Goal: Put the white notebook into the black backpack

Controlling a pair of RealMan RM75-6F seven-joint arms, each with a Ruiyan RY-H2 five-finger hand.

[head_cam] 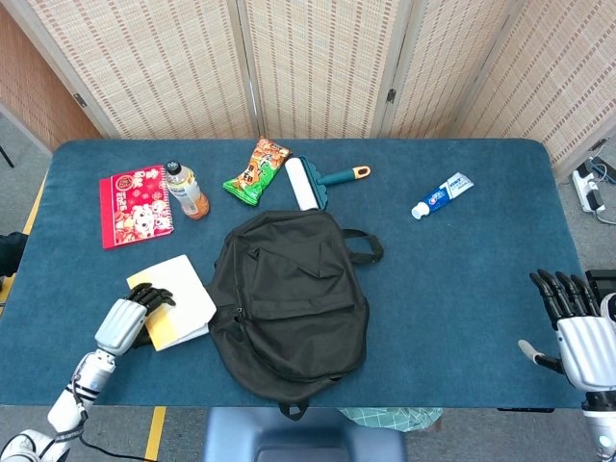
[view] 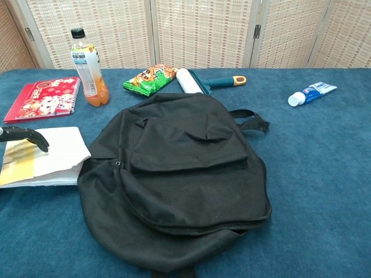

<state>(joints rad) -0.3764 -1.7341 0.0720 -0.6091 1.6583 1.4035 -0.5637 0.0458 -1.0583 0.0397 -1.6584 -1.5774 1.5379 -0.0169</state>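
Observation:
The white notebook point(head_cam: 183, 294) point(view: 58, 156), yellow along its near-left part, lies on the blue table with its right edge against the left side of the black backpack point(head_cam: 289, 298) point(view: 185, 174). The backpack lies flat in the middle, zipped as far as I can see. My left hand point(head_cam: 125, 322) grips the notebook's near-left edge, dark fingers point(view: 26, 136) curled over its top. My right hand point(head_cam: 573, 327) hovers at the table's near right corner, fingers spread, holding nothing; it does not show in the chest view.
A red notebook point(head_cam: 135, 207) and an orange drink bottle point(head_cam: 185, 191) stand at the far left. Behind the backpack lie a green snack bag point(head_cam: 258, 171) and a lint roller point(head_cam: 308, 183). A toothpaste tube point(head_cam: 441, 195) lies far right.

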